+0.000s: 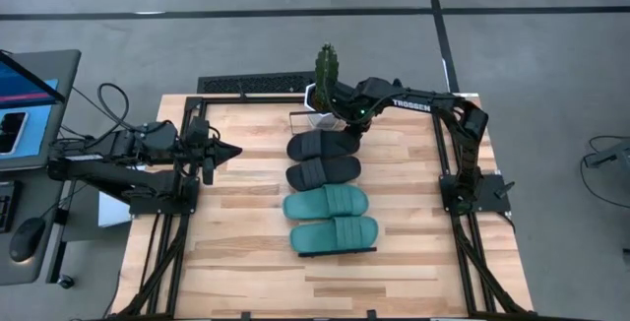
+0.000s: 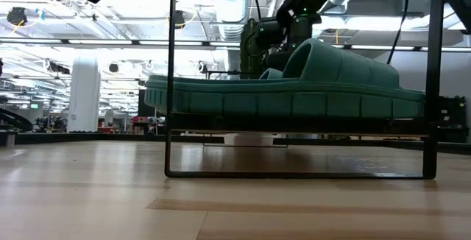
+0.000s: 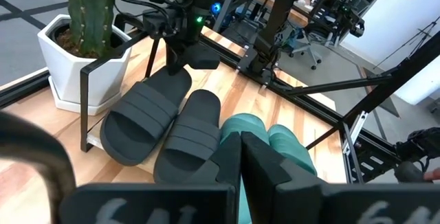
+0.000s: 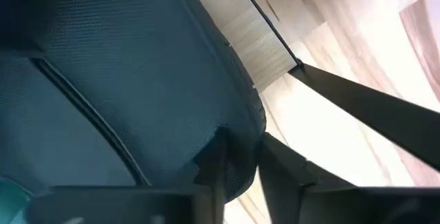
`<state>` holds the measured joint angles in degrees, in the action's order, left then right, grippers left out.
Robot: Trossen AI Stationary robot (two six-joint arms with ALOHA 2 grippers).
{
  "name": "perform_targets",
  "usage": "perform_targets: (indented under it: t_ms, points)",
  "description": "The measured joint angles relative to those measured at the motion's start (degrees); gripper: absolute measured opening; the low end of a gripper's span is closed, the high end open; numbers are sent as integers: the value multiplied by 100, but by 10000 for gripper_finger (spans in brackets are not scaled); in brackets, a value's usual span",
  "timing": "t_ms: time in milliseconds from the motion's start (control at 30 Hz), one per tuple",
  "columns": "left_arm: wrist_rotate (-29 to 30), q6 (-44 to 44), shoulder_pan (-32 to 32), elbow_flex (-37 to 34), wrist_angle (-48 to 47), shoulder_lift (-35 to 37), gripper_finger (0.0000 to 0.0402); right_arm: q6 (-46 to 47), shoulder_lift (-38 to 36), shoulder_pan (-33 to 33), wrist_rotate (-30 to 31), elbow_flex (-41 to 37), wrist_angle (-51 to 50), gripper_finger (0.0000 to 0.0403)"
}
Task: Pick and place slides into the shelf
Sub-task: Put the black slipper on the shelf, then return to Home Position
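Black slide (image 1: 323, 145) sits on the shelf (image 3: 88, 107); right gripper (image 1: 351, 127) looks barely open on its heel, so lifting could drag it off.

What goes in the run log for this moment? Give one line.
stage: releasing last slide | right gripper: at far black slide, opening | left gripper: shut, waiting | shelf: four slides on it

Two matte black jointed arms, the right arm (image 1: 433, 104) lettered TROSSEN in white with green lights glowing by its wrist, the left arm (image 1: 118, 154) trailing looped black cables beside the grey desk (image 1: 25, 104)
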<state>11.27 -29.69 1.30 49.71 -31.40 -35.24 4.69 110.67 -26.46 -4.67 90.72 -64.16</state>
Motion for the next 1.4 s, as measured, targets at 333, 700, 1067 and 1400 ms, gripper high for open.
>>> perform_targets:
  t_ms: [333, 700, 1067, 1400]
  points:
    - [7, 9, 0, 0, -2, -2, 0, 229, -8, -20, -5, -2, -29, 183]
    - [7, 47, 2, 0, -2, 0, 0, 244, -424, -29, -13, -4, -175, 223]
    - [71, 1897, 0, 2, 639, 536, 0, -549, -2797, -73, -16, -2, 1264, 219]
    - [-280, 2999, 1, -710, 2104, 2466, 0, -953, -5906, 55, -432, -1782, 4499, 207]
